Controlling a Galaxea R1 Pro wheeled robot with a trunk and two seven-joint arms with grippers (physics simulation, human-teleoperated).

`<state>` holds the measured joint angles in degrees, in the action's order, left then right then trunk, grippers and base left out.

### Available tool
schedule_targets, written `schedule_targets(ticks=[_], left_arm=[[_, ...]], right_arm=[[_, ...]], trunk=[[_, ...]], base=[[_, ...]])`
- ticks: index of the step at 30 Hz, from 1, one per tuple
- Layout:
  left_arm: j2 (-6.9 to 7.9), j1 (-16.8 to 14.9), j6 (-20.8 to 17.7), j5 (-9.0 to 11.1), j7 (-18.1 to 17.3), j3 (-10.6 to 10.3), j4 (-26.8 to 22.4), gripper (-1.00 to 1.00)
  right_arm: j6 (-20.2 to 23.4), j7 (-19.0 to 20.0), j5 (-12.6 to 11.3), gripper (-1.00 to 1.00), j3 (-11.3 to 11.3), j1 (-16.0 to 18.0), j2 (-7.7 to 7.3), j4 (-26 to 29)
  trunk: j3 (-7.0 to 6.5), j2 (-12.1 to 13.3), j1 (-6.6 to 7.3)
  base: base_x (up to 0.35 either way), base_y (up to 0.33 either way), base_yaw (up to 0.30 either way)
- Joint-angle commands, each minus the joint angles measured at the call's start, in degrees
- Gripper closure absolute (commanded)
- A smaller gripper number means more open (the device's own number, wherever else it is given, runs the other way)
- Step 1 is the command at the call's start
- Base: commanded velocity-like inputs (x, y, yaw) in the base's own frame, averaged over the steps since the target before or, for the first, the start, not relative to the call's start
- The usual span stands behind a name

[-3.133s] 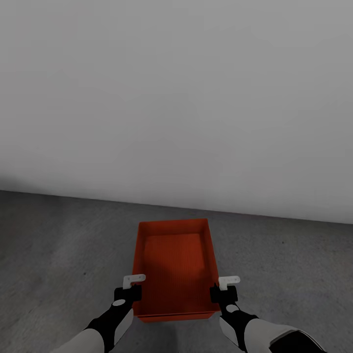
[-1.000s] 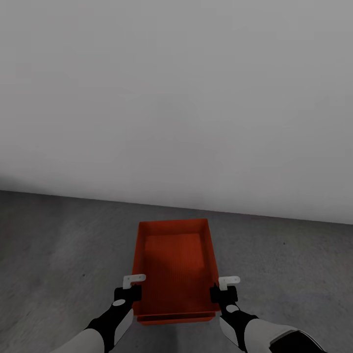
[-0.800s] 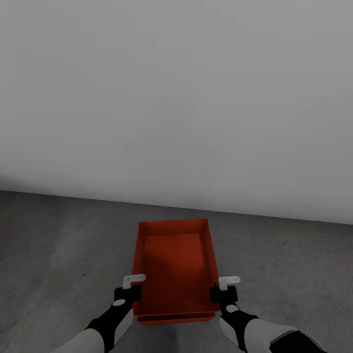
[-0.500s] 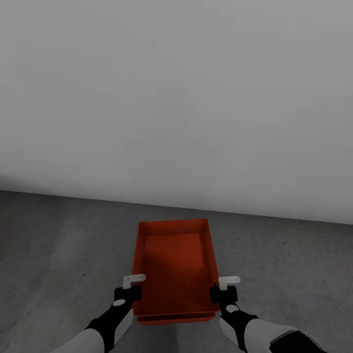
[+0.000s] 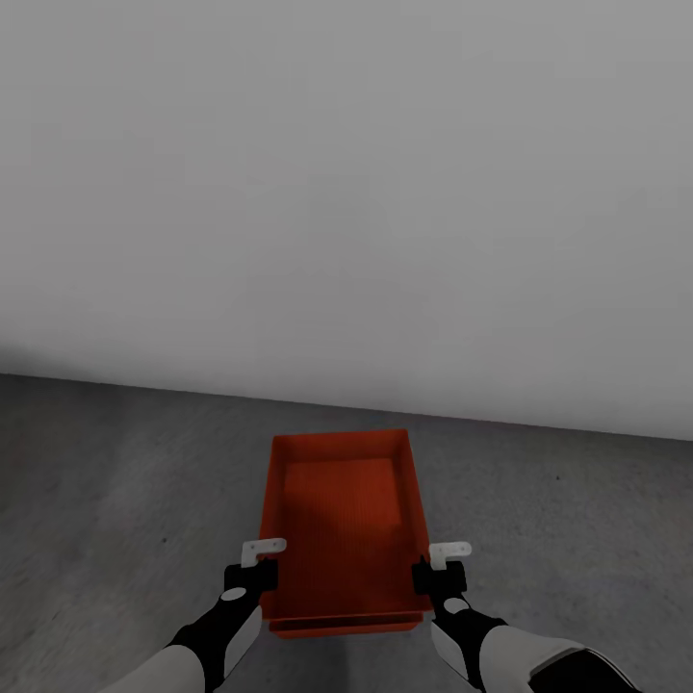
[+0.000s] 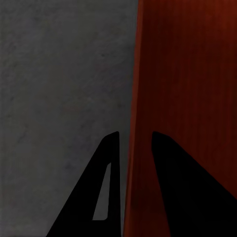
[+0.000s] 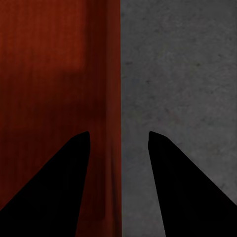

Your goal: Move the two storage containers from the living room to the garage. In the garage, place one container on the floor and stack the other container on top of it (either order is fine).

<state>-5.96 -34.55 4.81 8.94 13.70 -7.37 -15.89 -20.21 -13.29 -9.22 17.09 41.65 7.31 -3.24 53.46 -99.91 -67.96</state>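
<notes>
Two orange-red storage containers sit nested on the dark grey concrete floor (image 5: 115, 500) of the garage. The upper container (image 5: 342, 510) rests in the lower container, of which only the front rim (image 5: 346, 629) peeks out. My left gripper (image 5: 264, 566) straddles the upper container's left wall (image 6: 132, 98), its jaws narrowly apart on either side. My right gripper (image 5: 439, 566) straddles the right wall (image 7: 113, 98) with a wider gap. Neither pair of fingers presses the wall.
A plain pale grey wall (image 5: 346, 192) rises just beyond the containers and meets the floor a short way behind them. Bare concrete stretches to both sides.
Since about three seconds ago the upper container has settled slightly lower, and the lower one's front rim has come into sight. Nothing has moved in the last second.
</notes>
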Motion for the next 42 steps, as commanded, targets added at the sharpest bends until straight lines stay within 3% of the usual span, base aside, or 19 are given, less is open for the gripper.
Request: schedule_targets(ticks=[1,42], left_arm=[[1.22,0.01,0.29,0.68,2.01,0.1,0.15,1.0],[1.2,0.01,0.29,0.64,2.03,0.11,0.15,1.0]], right_arm=[[-1.35,0.55,1.75,1.0,-3.02,0.1,0.07,2.63],[-1.34,0.55,1.75,1.0,-3.02,0.1,0.07,2.63]], trunk=[[0.04,-0.02,0.01],[0.04,-0.02,0.01]], base=[[0.0,0.0,0.0],[-0.009,0.0,0.0]])
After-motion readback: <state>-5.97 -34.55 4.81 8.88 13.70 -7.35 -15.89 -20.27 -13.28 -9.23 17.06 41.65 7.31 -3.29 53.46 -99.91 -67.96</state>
